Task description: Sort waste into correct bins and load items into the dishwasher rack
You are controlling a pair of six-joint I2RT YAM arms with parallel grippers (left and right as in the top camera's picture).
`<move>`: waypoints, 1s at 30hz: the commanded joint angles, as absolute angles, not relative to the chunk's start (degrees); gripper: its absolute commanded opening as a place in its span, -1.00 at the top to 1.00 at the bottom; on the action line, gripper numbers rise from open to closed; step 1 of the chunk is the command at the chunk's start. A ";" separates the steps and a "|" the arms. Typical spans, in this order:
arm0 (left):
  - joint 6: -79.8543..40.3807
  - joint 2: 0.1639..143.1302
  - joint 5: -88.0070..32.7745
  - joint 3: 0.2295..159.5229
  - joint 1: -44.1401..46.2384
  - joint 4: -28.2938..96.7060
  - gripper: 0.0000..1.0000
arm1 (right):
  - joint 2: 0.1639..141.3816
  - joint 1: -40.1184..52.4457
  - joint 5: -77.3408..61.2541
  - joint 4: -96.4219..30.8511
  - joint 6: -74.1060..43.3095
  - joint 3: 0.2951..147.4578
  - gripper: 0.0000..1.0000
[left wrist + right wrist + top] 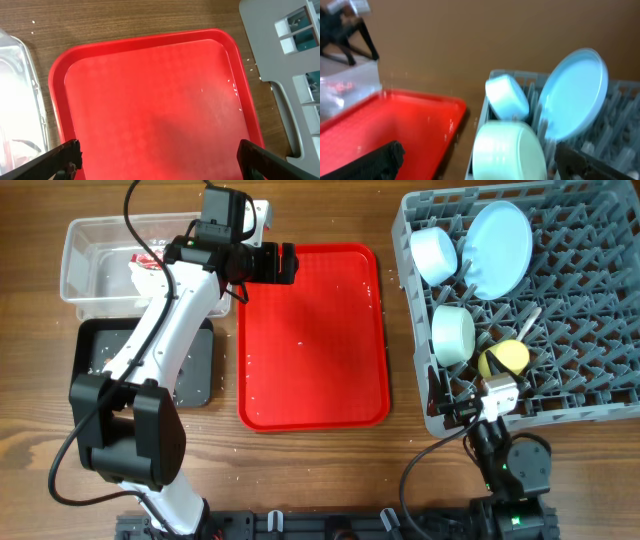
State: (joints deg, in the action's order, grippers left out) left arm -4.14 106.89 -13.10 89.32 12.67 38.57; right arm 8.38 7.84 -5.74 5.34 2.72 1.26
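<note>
The grey dishwasher rack (590, 300) at the right holds the white bowl (433, 255), pale blue plate (498, 248), pale green bowl (452, 333), yellow cup (503, 358) and white spoon (527, 322). The clear tub (100, 260) at the far left holds the red wrapper (148, 262). The black tray (95, 345) lies in front of it, partly under my left arm. My left gripper (283, 264) is open and empty over the flat red tray's far left part (160, 160). My right gripper (452, 408) is open and empty at the rack's near left corner, facing the green bowl (507, 150).
The flat red tray (310, 335) lies between the bins and the rack, with a few white specks on it. The right wrist view also shows the white bowl (507, 97) and the plate (575, 92). The carrot is not in view.
</note>
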 commanded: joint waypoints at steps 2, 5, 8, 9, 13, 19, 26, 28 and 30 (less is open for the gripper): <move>-3.81 105.80 -12.73 89.58 12.71 38.39 -1.00 | 0.91 7.75 -4.45 0.16 3.03 0.30 -1.00; -3.81 105.80 -12.73 89.58 12.69 38.39 -1.00 | 0.34 7.75 -4.45 0.21 2.98 0.30 -1.00; -3.81 105.82 -12.73 89.58 12.71 38.39 -1.00 | 0.78 7.75 -4.45 0.21 2.98 0.30 -1.00; -3.81 105.82 -12.73 89.58 12.69 38.37 -1.00 | 0.86 7.75 -4.45 0.21 2.98 0.30 -1.00; -3.81 105.80 -12.73 89.58 12.71 38.37 -1.00 | 0.97 7.75 -4.45 0.21 2.98 0.30 -1.00; -3.84 105.80 -7.18 89.58 12.25 39.27 -1.00 | 0.97 7.75 -4.45 0.21 2.98 0.30 -1.00; -3.18 81.80 -2.20 81.14 11.92 39.18 -1.00 | 0.97 7.75 -4.45 0.21 2.96 0.30 -1.00; -3.44 72.27 -2.07 73.03 9.85 35.14 -1.00 | 0.97 7.75 -4.45 0.21 2.98 0.30 -1.00; -3.95 59.77 -2.52 60.18 6.24 28.03 -1.00 | 0.97 7.75 -4.45 0.21 2.98 0.30 -1.00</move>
